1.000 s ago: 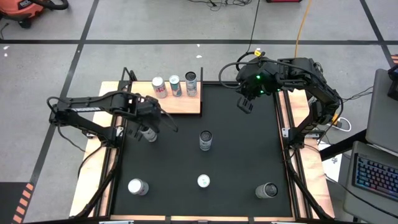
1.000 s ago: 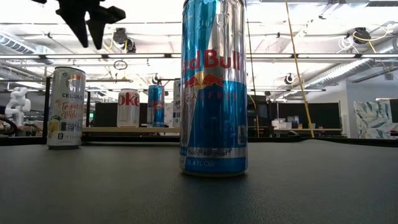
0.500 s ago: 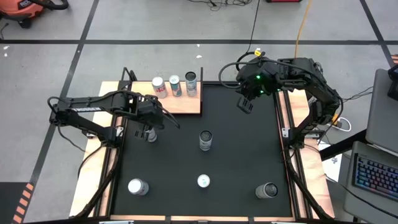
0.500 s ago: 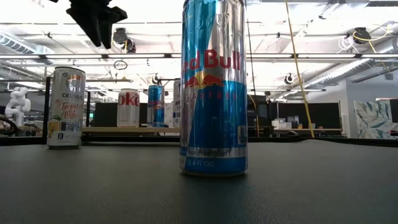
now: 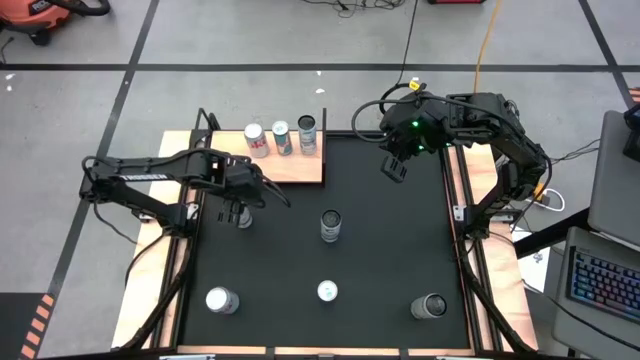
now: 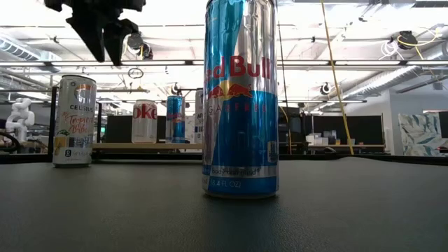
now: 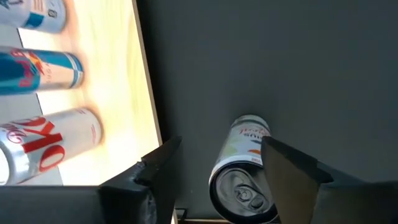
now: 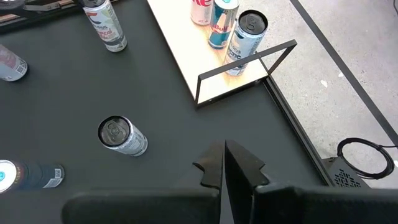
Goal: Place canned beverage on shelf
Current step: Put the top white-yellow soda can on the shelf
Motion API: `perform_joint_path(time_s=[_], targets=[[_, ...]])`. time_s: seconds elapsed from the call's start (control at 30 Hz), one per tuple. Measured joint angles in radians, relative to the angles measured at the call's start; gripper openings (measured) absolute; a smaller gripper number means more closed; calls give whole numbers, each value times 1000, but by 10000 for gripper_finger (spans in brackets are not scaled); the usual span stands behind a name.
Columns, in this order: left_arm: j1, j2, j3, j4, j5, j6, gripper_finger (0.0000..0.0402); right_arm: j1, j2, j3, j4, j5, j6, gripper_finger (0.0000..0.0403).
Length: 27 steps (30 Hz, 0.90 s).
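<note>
L gripper (image 7: pixel 211 165) half open, still opening, hovers above white can (image 7: pixel 241 174) on mat, mid-left, near shelf (image 5: pixel 290 165) | R gripper (image 8: pixel 224 163) clenched, empty, waits upper right | 3 cans on shelf, upper-left centre | 5 left; this grasp not yet made

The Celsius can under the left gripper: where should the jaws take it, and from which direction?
Grip the white Celsius can across its round sidewall, just below the top rim, coming straight down from above. It stands upright on the black mat, clear of the shelf edge, and the left gripper hovers above it, jaws open either side of the can.
</note>
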Motion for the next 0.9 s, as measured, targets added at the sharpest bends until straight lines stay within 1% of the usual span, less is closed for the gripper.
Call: perform_joint_path(time_s=[0.23, 0.3, 0.43, 0.57, 0.8, 0.9], targets=[[20, 0, -38, -2, -3, -8, 237, 0, 0, 0, 0, 0, -19, 0], [20, 0, -49, -5, 7, -43, 240, 0, 0, 0, 0, 0, -24, 0], [19, 0, -53, -30, 60, -95, 240, 0, 0, 0, 0, 0, -25, 0], [19, 0, -53, -69, 80, -176, 241, 0, 0, 0, 0, 0, -26, 0], [19, 0, -53, -100, 81, -305, 241, 0, 0, 0, 0, 0, -26, 0], [19, 0, -53, -95, 81, -334, 241, 0, 0, 0, 0, 0, -33, 0]])
